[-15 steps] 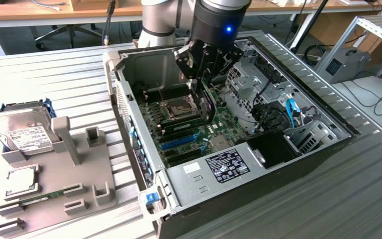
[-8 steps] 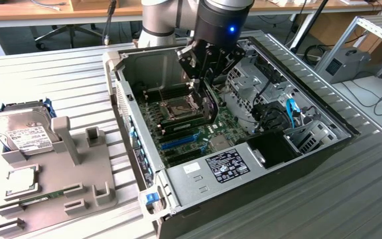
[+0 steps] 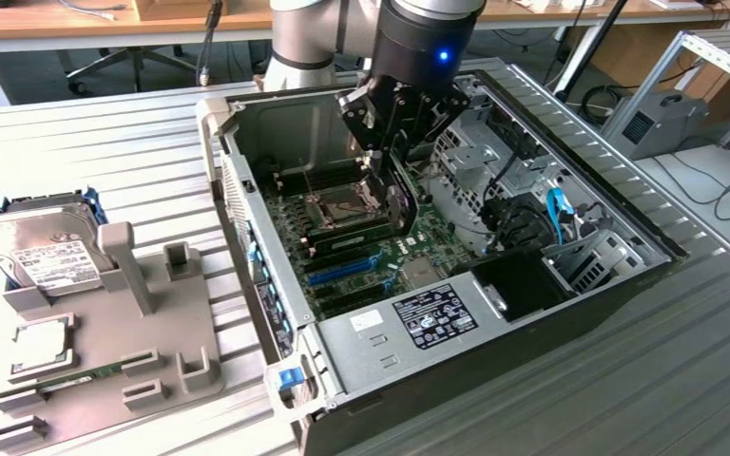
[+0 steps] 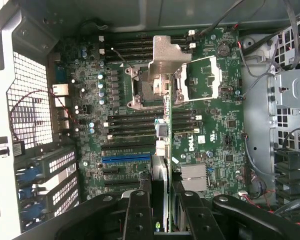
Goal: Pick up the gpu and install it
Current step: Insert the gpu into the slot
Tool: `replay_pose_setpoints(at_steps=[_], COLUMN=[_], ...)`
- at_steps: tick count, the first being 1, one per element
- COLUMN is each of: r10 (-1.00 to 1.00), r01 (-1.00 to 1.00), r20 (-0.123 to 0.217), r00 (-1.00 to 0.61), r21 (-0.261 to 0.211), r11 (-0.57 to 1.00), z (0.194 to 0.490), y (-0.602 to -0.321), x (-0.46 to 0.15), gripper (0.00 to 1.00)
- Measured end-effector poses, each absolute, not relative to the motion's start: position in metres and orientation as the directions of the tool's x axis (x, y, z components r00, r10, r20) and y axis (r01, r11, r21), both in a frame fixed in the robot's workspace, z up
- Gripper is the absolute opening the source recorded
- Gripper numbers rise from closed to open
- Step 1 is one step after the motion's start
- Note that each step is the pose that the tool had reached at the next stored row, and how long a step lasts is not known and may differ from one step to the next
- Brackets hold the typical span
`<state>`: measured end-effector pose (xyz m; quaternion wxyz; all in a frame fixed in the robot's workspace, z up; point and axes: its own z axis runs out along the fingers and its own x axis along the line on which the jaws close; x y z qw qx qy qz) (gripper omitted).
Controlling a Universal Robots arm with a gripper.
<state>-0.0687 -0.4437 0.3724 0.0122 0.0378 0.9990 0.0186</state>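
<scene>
My gripper (image 3: pixel 388 195) reaches down into the open computer case (image 3: pixel 251 237) and is shut on the gpu (image 3: pixel 398 211). The card hangs upright over the motherboard (image 3: pixel 339 256), beside the CPU socket (image 3: pixel 330 207). In the wrist view the gpu (image 4: pixel 165 150) appears edge-on as a thin green strip between the two black fingers (image 4: pixel 139 215), with its silver end bracket (image 4: pixel 164 57) at the far end above the socket. The blue expansion slot (image 4: pixel 126 160) lies on the board off to one side of the card. Whether the card touches the board I cannot tell.
A grey holder tray (image 3: pixel 118 351) on the exterior view's left carries a silver hard drive (image 3: pixel 42 255), a CPU chip (image 3: pixel 42 340) and a RAM stick (image 3: pixel 80 377). Inside the case are the power supply (image 3: pixel 432 315), drive cages (image 3: pixel 492 152) and loose cables (image 3: pixel 555 214).
</scene>
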Motion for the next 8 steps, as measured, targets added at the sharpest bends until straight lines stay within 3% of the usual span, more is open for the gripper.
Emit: replay_pose_setpoints(at_steps=[8], r10=[0.063], r01=[0.062], r20=[-0.023], r00=[-0.998], r21=[0.038], r11=[0.997], z=[0.3723], y=[-0.4437], x=[-0.0687], gripper=[0.26])
